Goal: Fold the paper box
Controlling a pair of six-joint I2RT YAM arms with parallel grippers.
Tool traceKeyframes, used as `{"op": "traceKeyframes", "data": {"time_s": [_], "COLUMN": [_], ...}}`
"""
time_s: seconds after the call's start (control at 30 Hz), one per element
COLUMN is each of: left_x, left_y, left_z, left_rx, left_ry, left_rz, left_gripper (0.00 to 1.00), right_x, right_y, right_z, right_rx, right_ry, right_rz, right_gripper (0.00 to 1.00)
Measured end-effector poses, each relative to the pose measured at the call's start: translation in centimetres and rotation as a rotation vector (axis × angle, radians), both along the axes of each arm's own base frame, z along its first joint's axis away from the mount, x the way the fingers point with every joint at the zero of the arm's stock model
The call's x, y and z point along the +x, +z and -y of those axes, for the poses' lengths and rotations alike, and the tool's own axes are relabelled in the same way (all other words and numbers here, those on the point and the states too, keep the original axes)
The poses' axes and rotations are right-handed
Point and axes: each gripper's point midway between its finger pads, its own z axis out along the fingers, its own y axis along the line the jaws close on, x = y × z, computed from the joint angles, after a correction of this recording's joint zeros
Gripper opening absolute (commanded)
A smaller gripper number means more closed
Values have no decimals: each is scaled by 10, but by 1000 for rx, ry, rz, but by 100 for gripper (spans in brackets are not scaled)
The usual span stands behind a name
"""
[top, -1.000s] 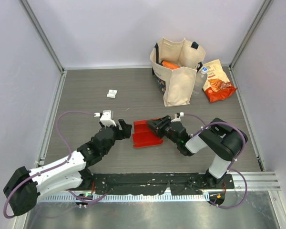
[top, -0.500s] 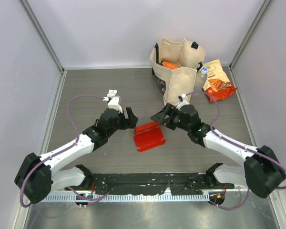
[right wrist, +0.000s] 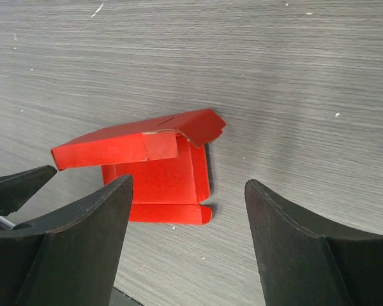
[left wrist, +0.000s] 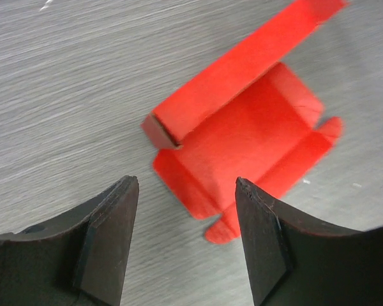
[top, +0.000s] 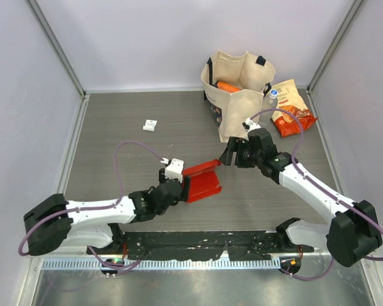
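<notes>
Presently we find the paper box point(top: 203, 181) lying partly folded near the middle of the grey table point(top: 115, 134), one long flap raised. We note the left gripper point(top: 186, 187) at its left edge, jaws spread and clasping nothing. The right gripper point(top: 228, 155) hovers by the far right corner, jaws wide and empty. A tote bag point(top: 239, 108) stands behind.

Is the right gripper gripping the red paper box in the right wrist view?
No: the right gripper stands wide open, holding nothing, while the paper box lies on the table beyond its fingers.
</notes>
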Motion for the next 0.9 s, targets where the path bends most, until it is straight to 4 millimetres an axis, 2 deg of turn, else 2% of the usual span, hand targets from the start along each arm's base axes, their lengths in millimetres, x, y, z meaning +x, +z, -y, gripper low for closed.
{"op": "traceKeyframes", "data": {"time_s": [0.07, 0.1, 0.13, 0.27, 0.53, 0.73, 0.77, 0.9], "left_x": [3, 6, 8, 17, 33, 41, 43, 48], "left_y": [-11, -20, -29, -50, -35, -32, -32, -37], "left_z": [-5, -9, -14, -21, -6, 0, 1, 0], "left_rx": [56, 97, 144, 275, 237, 239, 239, 268], "left_ry": [56, 89, 116, 179, 228, 252, 257, 277], "left_rz": [23, 33, 40, 74, 165, 198, 201, 217], "left_gripper": [62, 56, 54, 51, 51, 37, 32, 23], "right_x": [1, 1, 2, 2, 7, 7, 6, 3], "right_y": [-3, -4, -4, -6, -1, 2, 2, 0], "right_z": [3, 3, 4, 4, -1, -6, -6, -9], "right_rx": [-13, -16, -19, -19, 21, 50, 52, 36], "right_ry": [-12, -15, -18, -24, -33, -27, -26, -4], "right_rz": [-3, -5, -7, -13, -1, -1, -3, -8], "right_gripper": [74, 74, 73, 71, 69, 62, 61, 59]}}
